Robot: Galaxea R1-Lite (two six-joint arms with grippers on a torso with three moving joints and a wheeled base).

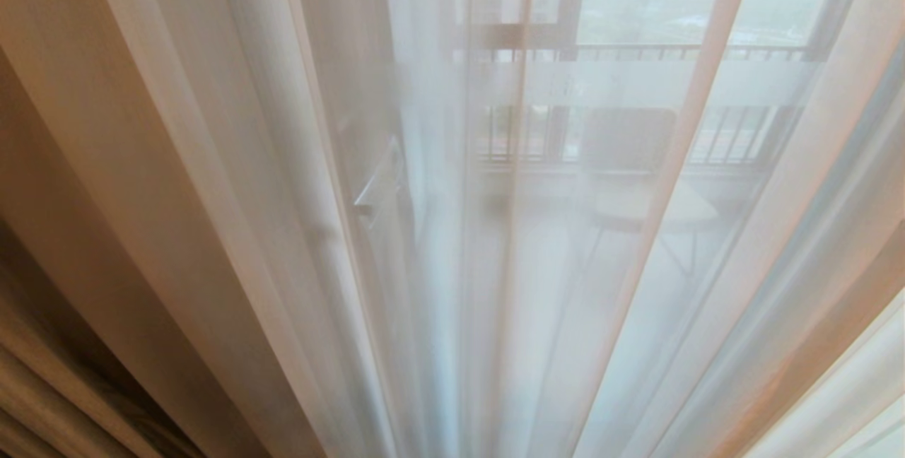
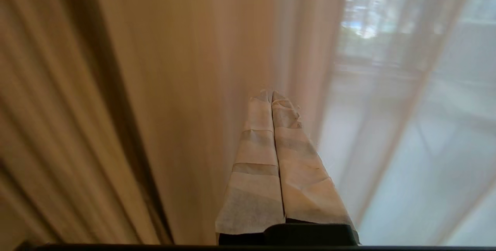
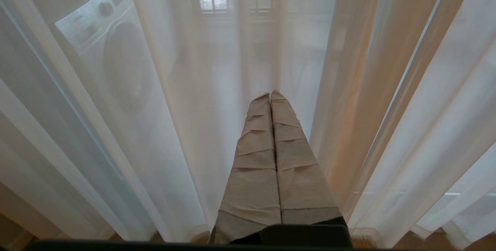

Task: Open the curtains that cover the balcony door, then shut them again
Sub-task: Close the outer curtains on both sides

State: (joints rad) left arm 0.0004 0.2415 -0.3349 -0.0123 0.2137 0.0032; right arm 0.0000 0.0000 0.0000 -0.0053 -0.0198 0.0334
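A: Since no arm shows in the head view, what fills it?
B: The sheers [image 1: 495,267], drawn across the balcony door [image 1: 558,34]; the beige drapes [image 1: 106,196] hang at the side.

A: And the left wrist view?
B: The left gripper [image 2: 271,95], taped fingers pressed together, holding nothing, points at the sheers just ahead, likely to push rather than pinch.

A: The right wrist view?
B: The right gripper [image 3: 270,95], likewise closed and empty, faces the sheers, a washing machine [image 3: 112,57] dim beyond them.
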